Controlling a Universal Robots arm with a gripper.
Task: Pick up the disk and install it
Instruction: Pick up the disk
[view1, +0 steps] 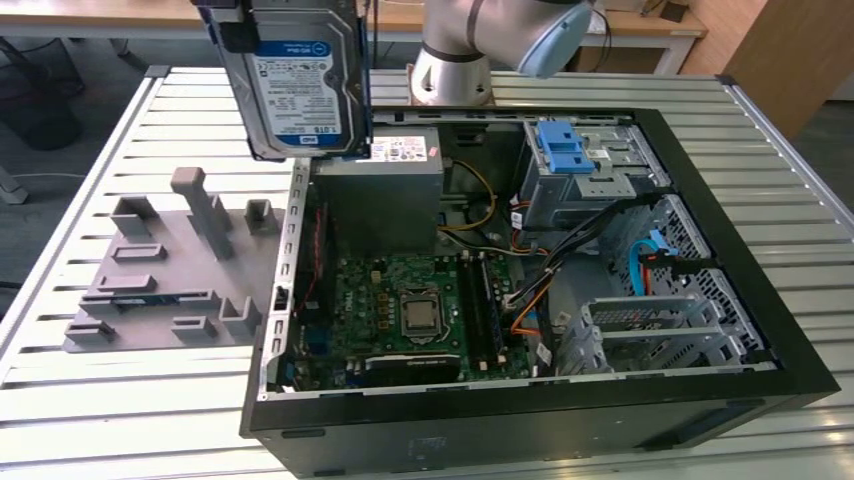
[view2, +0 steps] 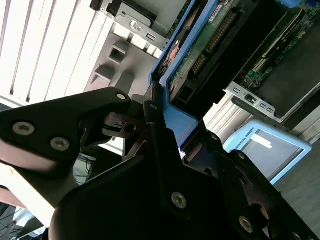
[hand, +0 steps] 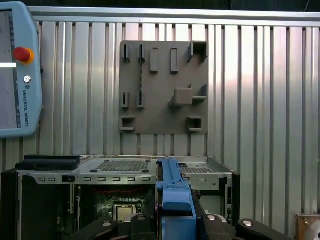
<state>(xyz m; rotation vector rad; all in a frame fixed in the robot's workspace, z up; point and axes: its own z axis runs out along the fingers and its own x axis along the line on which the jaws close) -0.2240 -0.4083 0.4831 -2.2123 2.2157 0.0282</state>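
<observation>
Below the hand (hand: 172, 222) and toward the exterior view's left, a grey fixture plate (view1: 160, 270) lies on the slatted bench (view1: 80, 400). The hand is clamped on the disk (view1: 304, 85) by its blue carrier. The disk hangs upright beneath the hand, label outward, above the open computer case (view1: 534, 420). Farther right and lower, a blue latch (view1: 563, 150) sits on the drive cage.

In the exterior view an open black computer case (view1: 534, 420) sits centre-right, a grey holder plate (view1: 154, 275) at left, both on a slatted table (view1: 120, 420).
</observation>
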